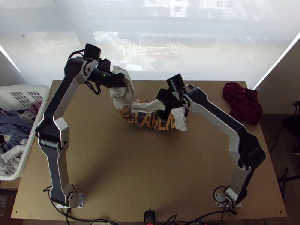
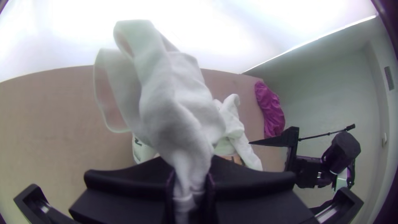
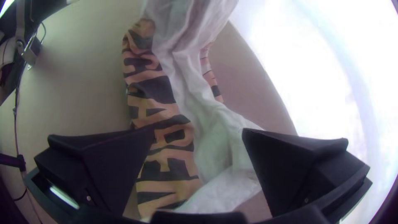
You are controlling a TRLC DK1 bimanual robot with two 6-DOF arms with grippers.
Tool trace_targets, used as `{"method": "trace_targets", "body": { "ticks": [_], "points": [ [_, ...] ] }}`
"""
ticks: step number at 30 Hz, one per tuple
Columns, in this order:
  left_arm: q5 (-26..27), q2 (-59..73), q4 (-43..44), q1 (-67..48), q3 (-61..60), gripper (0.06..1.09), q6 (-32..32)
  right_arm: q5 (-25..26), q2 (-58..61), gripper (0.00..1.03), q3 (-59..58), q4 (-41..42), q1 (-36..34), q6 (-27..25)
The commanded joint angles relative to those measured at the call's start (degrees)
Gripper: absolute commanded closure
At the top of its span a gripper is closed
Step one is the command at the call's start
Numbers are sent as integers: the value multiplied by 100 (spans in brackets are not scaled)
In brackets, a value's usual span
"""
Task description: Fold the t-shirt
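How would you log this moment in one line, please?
left claw: shut on t-shirt | right claw: open at t-shirt | t-shirt: bunched, not folded

Matt cloth t-shirt [image 1: 147, 120], smooth wooden table [image 1: 131, 168] (matt too), plastic basket [image 1: 37, 89]

- so the table [image 1: 112, 168] was plain light wood
- t-shirt [image 1: 147, 120] was bunched toward the far edge, partly lifted
- dark red cloth [image 1: 242, 101] just sat crumpled at the far right corner
- left arm's base [image 1: 80, 200], right arm's base [image 1: 220, 198] and some cables [image 1: 210, 214] were along the near side
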Motion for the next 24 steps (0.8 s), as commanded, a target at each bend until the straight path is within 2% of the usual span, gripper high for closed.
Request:
{"method": "trace_targets", "body": {
  "ticks": [1, 11, 24],
  "points": [
    [108, -183, 1128, -406, -2, 105, -295, 5, -954, 5, -103, -207, -381, 225],
    [46, 125, 1972, -1311, 7, 105, -312, 32, -1736, 5, -736, -356, -1075, 234],
    [-24, 1030, 2368, -2067, -11, 105, -462, 190, -2105, 5, -1263, -391, -1365, 181]
  ]
}}
